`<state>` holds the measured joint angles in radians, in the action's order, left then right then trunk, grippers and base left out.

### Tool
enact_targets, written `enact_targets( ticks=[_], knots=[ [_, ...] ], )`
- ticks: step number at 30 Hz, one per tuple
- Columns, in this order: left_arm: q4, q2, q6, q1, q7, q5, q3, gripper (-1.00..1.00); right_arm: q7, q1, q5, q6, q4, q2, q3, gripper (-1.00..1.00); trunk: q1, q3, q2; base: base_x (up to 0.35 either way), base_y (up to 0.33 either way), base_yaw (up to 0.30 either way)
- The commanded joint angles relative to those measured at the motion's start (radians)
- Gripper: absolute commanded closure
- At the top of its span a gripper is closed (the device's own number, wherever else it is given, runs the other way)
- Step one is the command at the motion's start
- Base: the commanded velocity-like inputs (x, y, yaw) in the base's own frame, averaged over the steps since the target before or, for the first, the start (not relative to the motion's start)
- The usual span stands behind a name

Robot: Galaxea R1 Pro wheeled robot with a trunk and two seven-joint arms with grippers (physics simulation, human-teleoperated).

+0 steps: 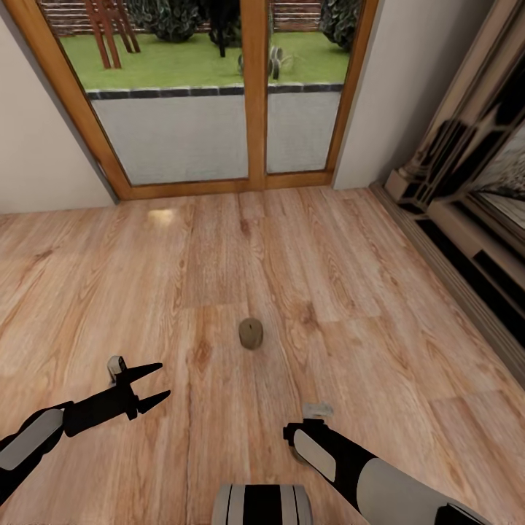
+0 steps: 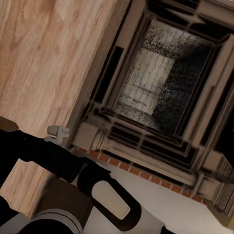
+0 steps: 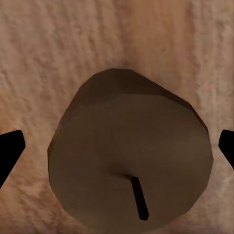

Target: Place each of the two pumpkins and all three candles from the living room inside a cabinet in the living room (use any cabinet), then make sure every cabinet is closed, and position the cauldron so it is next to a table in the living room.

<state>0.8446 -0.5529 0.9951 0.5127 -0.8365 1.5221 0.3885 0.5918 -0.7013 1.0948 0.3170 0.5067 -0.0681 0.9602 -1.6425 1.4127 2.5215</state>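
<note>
Candle (image 3: 129, 161), stubby tan, dark wick

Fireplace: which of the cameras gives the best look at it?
The left wrist view: it shows the fireplace with its opening and dark firebox included. The head view catches just one side of it, along the right. The right wrist view looks closely at a candle instead.
</note>
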Motion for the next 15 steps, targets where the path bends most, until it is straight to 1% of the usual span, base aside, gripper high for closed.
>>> enact_targets(
  ticks=[1, 14, 15],
  knots=[
    [-0.001, -0.001, 0.004, 0.001, -0.004, 0.004, 0.004, -1.00, 0.006, -0.001, 0.004, 0.004, 0.001, 0.001, 0.006, -1.00, 0.000, 0.005, 0.001, 0.000, 0.000, 0.000],
    [0.001, -0.001, 0.004, 0.001, -0.004, 0.004, 0.004, -1.00, 0.006, -0.001, 0.004, 0.002, 0.001, 0.001, 0.006, -1.00, 0.000, 0.005, 0.001, 0.000, 0.000, 0.000],
    [0.001, -0.001, 0.004, 0.001, -0.004, 0.004, 0.004, -1.00, 0.006, -0.001, 0.004, 0.002, 0.001, 0.001, 0.006, -1.00, -0.001, 0.009, 0.001, 0.000, 0.000, 0.000]
  ],
)
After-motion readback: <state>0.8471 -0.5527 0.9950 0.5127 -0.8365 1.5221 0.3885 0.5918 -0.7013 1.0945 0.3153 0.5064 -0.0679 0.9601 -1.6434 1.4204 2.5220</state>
